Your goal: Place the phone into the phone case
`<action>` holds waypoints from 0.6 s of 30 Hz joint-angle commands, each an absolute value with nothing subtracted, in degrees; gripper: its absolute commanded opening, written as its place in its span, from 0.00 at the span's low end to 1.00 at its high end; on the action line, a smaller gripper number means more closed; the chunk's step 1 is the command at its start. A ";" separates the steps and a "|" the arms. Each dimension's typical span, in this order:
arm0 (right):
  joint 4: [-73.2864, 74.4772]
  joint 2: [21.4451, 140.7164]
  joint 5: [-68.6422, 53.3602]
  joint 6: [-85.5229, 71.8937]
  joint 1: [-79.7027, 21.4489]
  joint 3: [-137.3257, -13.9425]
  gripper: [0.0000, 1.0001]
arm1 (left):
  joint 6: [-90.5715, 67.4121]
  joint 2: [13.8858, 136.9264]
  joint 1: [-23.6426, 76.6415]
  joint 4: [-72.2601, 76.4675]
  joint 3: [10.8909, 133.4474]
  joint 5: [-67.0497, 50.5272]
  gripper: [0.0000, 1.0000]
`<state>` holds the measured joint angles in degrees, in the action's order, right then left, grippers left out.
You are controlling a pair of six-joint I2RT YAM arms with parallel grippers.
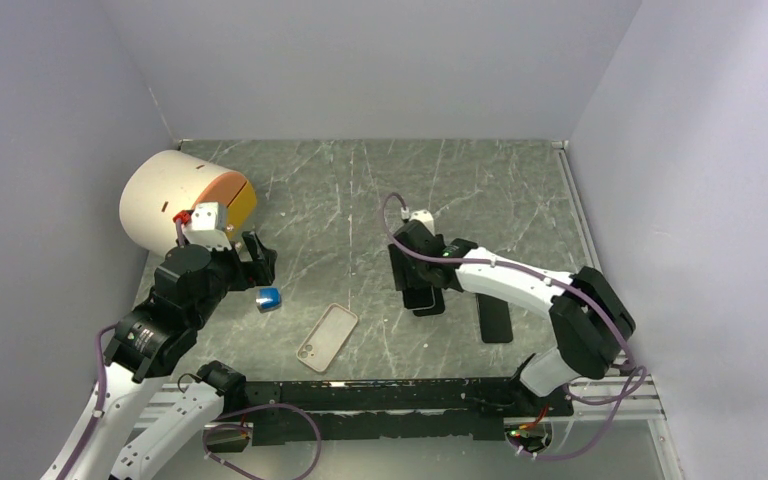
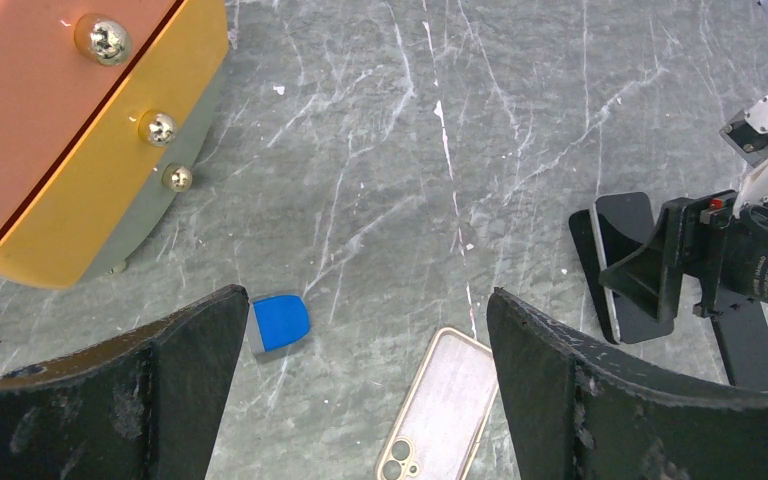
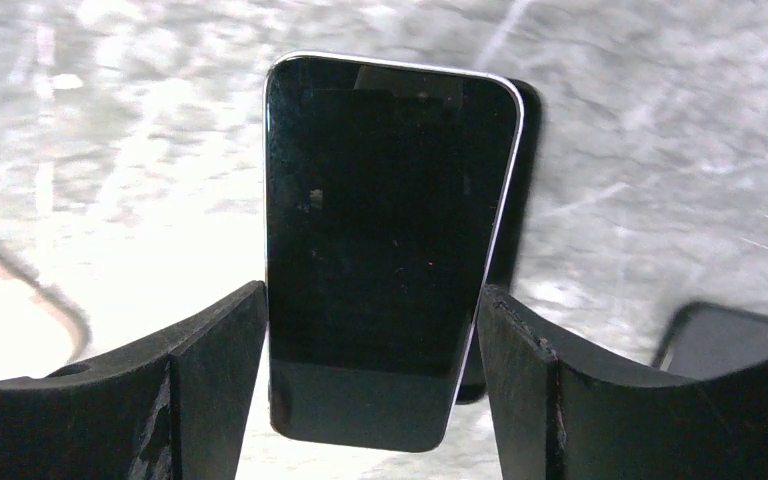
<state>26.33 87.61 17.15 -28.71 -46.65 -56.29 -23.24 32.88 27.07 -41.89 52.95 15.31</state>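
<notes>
The pale beige phone case (image 1: 328,337) lies flat on the marble table with its camera cutout at the near end. In the left wrist view the phone case (image 2: 440,405) is below and between my spread fingers. My left gripper (image 1: 258,255) (image 2: 368,300) hangs open above the table, holding nothing. A black phone (image 3: 380,200) with a silver rim sits between the fingers of my right gripper (image 3: 372,300), both pads against its long sides. It is raised a little, with a flat black object beneath. From above, the right gripper (image 1: 415,270) and phone (image 1: 402,272) are right of the case.
A small blue block (image 1: 268,297) (image 2: 280,322) lies left of the case. A large cream cylinder with an orange and yellow face (image 1: 175,200) (image 2: 70,120) stands at the far left. Another black phone (image 1: 495,322) (image 3: 720,335) lies flat to the right. Walls close in three sides.
</notes>
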 commanded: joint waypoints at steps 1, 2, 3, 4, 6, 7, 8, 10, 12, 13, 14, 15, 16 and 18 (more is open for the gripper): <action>24.38 83.87 18.55 -26.96 -43.45 -52.98 0.31 | -23.64 33.30 26.89 -41.40 53.09 15.06 0.94; 23.75 83.66 18.24 -26.79 -42.75 -52.25 0.31 | -23.64 33.34 26.85 -41.43 53.09 14.98 0.94; 23.08 83.53 17.80 -26.48 -42.16 -51.48 0.31 | -23.69 33.44 26.85 -41.48 53.07 14.96 0.94; 22.34 83.50 17.53 -26.18 -41.72 -50.90 0.31 | -23.71 33.44 26.89 -41.43 53.15 14.94 0.94; 21.22 83.62 17.13 -25.72 -41.04 -50.13 0.31 | -23.74 33.49 26.89 -41.52 53.17 15.01 0.94; 20.77 83.79 17.14 -25.55 -40.92 -49.92 0.31 | -23.81 33.38 26.89 -41.52 53.17 15.03 0.94; 20.30 84.09 17.22 -25.38 -40.83 -49.78 0.31 | -23.82 33.40 26.89 -41.49 53.11 15.03 0.94; 19.91 85.29 17.49 -25.40 -40.65 -50.00 0.32 | -23.74 33.38 26.85 -41.28 52.96 15.03 0.94; 19.80 86.48 17.53 -25.36 -40.55 -50.55 0.32 | -23.66 33.41 26.89 -41.22 53.00 14.94 0.94; 19.61 87.02 17.42 -25.32 -40.55 -50.76 0.32 | -23.64 33.52 26.88 -41.22 53.06 14.94 0.94; 19.36 87.47 17.22 -25.31 -40.52 -50.86 0.32 | -23.61 33.60 26.85 -41.33 53.06 15.02 0.94; 19.12 87.86 17.07 -25.36 -40.58 -50.89 0.32 | -23.58 33.63 26.88 -41.44 53.16 15.03 0.94; 19.03 88.26 16.89 -25.53 -40.53 -50.97 0.32 | -23.56 33.75 26.85 -41.47 53.25 15.17 0.94; 19.33 89.14 16.54 -26.27 -40.59 -51.18 0.32 | -23.60 33.61 26.84 -41.46 53.22 15.20 0.94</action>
